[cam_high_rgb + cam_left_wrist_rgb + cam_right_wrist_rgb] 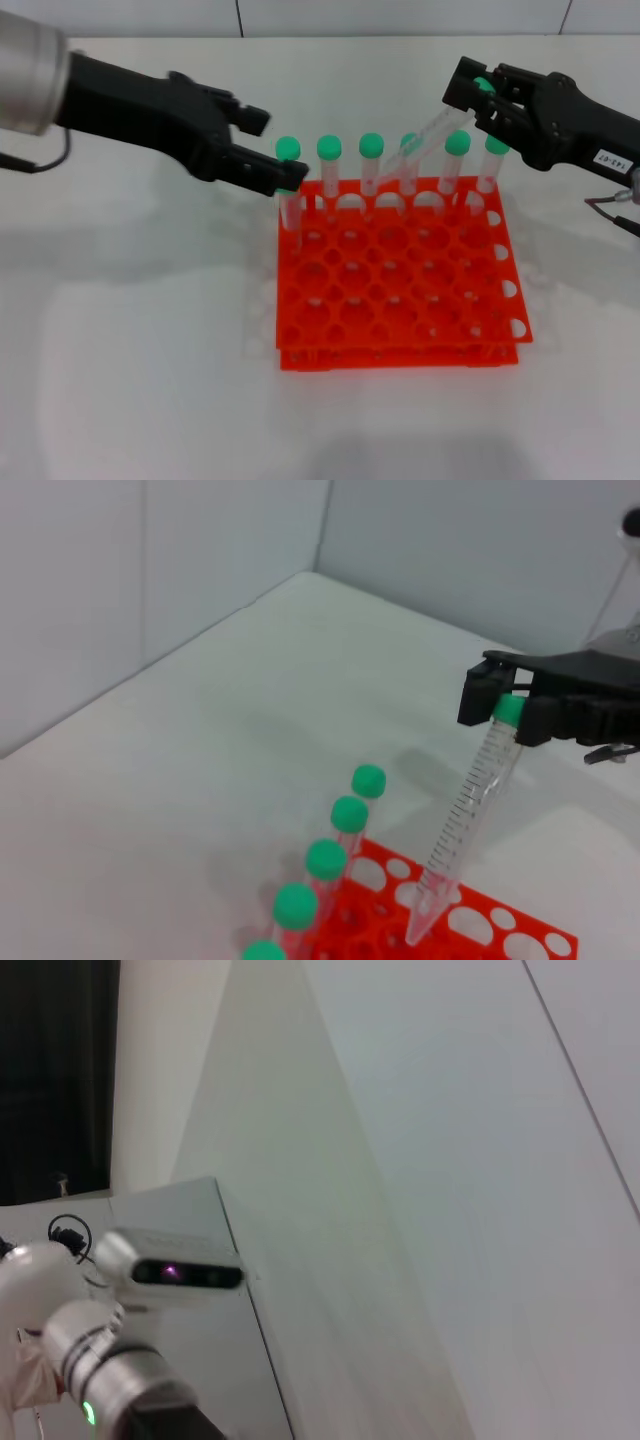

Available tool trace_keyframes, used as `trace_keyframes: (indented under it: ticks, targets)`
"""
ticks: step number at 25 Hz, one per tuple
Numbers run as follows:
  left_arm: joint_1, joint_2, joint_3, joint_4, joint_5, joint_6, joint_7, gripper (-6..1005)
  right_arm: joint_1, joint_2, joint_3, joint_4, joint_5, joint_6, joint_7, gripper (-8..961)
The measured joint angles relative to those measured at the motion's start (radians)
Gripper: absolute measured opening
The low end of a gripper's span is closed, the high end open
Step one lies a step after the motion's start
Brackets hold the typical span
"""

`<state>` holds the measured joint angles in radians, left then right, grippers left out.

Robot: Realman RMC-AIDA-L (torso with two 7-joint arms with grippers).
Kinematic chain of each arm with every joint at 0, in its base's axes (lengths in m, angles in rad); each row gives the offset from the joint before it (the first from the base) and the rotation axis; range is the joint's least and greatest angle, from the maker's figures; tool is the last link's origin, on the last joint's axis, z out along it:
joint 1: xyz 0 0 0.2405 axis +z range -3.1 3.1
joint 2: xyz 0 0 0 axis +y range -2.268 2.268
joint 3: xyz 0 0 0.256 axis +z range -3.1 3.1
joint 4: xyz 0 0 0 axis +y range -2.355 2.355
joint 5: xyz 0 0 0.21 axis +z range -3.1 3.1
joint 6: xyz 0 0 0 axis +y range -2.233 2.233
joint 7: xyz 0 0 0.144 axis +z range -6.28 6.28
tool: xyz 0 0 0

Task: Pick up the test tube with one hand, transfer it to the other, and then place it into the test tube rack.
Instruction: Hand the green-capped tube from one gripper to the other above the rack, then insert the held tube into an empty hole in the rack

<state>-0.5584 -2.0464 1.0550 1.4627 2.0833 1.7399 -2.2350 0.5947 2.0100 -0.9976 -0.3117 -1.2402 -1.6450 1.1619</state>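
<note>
While the white label on the right gripper (pixel 481 98) carries small dark print, the head view shows it too tiny to read with certainty. Its jaws are pinched on the green cap of the test tube (pixel 424 140), which hangs tilted, cap high and pointed tip down at the back row of the test tube rack (pixel 400 290); the left wrist view shows printed graduation marks along the clear tube (pixel 468 825) and its tip at the orange-red grid, though whether it sits inside a hole I cannot tell. That rack stands on the white counter (pixel 130 330) and holds a back row of upright green-capped tubes (pixel 329 170) and one more at the left of the second row, the rest of its holes bare. At the rack's back left corner hovers the left gripper (pixel 272 150), jaws spread, one finger crossing in front of the leftmost tube (pixel 289 190).
</note>
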Motion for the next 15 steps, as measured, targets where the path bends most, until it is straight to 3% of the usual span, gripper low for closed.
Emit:
trace_keyframes:
  ticks: [3,8,11,14,15]
  targets:
    - [0.043,0.002,-0.012,0.114,-0.005,0.034,-0.063,860,0.001,-0.006,-0.001,-0.011,-0.019,0.002,0.007,267]
    - [0.164,-0.016,-0.039,0.275,-0.014,0.041,-0.064,860,-0.004,-0.010,-0.001,-0.096,-0.093,0.018,0.060,268]
    - [0.248,-0.033,-0.068,0.311,-0.036,0.033,-0.026,860,0.001,-0.010,-0.001,-0.163,-0.141,0.035,0.106,268]
    - [0.323,-0.036,-0.080,0.309,-0.079,0.018,0.018,860,0.009,-0.010,-0.001,-0.224,-0.182,0.041,0.150,269]
    - [0.388,-0.038,-0.084,0.294,-0.128,-0.011,0.068,860,0.014,-0.010,-0.001,-0.243,-0.198,0.043,0.166,269]
